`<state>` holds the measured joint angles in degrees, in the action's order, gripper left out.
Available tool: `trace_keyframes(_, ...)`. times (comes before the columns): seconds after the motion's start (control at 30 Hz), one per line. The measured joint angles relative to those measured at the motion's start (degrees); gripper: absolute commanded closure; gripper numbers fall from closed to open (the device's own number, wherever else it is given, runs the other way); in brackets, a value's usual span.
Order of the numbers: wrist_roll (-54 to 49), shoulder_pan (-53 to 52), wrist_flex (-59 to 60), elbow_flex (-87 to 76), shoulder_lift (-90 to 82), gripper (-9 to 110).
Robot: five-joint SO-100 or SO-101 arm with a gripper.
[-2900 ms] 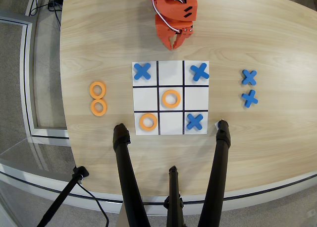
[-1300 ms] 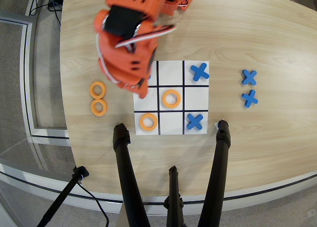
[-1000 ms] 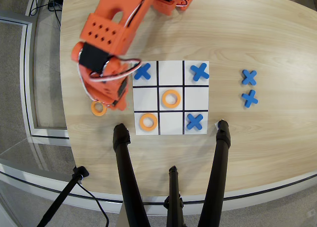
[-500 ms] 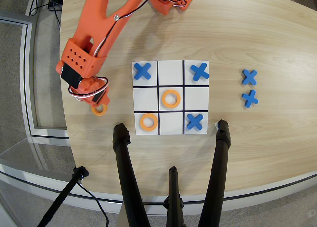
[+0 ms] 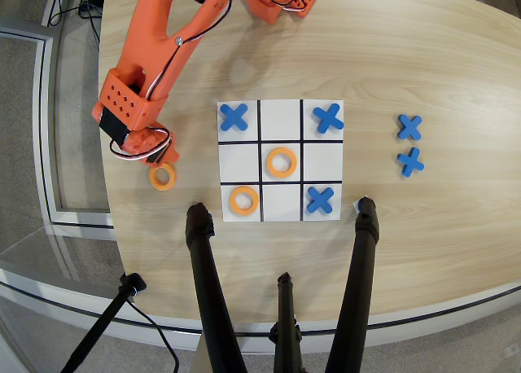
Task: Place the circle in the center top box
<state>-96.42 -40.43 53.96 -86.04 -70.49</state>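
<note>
arm: has swung from above the board to the counter's left side | hand [image 5: 157, 155]: over the upper spare ring, grip hidden, cannot tell | visible circle [image 5: 162, 177]: just below | center top box [image 5: 281, 120]: empty

Overhead view. One circle [image 5: 162, 177], a small flat orange ring with a round hole, lies flat on the bare wood at 9 o'clock from the board, well apart from it. The center top box [image 5: 281, 119], a white square cell at 12 o'clock on the board with black lines on three sides, holds no piece.
</note>
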Motion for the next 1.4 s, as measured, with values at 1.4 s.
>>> trace_keyframes(1.4,2.64,1.85,-7.82,-2.11,4.22,82)
